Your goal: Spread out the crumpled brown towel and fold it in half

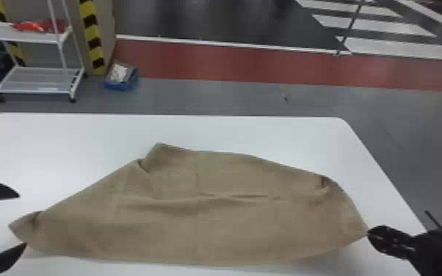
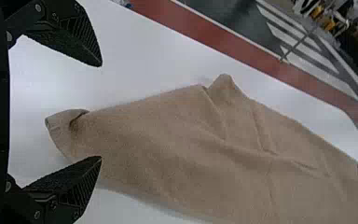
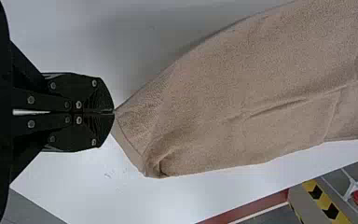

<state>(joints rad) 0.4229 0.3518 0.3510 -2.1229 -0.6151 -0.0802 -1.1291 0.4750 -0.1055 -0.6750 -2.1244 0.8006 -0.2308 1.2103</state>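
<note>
"so, which way does the towel (image 1: pixel 194 227) lie from you?"

"crosswise in front of me on the desk (image 1: pixel 231 130), its long axis running left to right. it's partly opened out, with wrinkles through the middle."

"and your right side?"

"my right gripper (image 3: pixel 113 112) is at the right end, jaws closed on the tip of the near right corner (image 1: pixel 358 227). a shadow lies under the towel near there, so i'd guess that end is a little raised."

"the left?"

"the jaws of my left gripper (image 2: pixel 101 111) stand wide apart with nothing pinched. in the head view the left corner (image 1: pixel 24 224) shows between the two fingers, its small flap turned over. how high i am above it, i can't tell."

"so the left arm takes that corner?"

"i'd say so, it's much the nearer one. the step looks like getting a grip on both ends, then pulling them apart to flatten the cloth. folding comes after."

"what could spoil it?"

"closing on the turned flap alone, or too high, and missing the lower layer. my right hold is only on the tip, too, so a hard tug might slip it. i'd go low, close, then draw outward gently."
</note>
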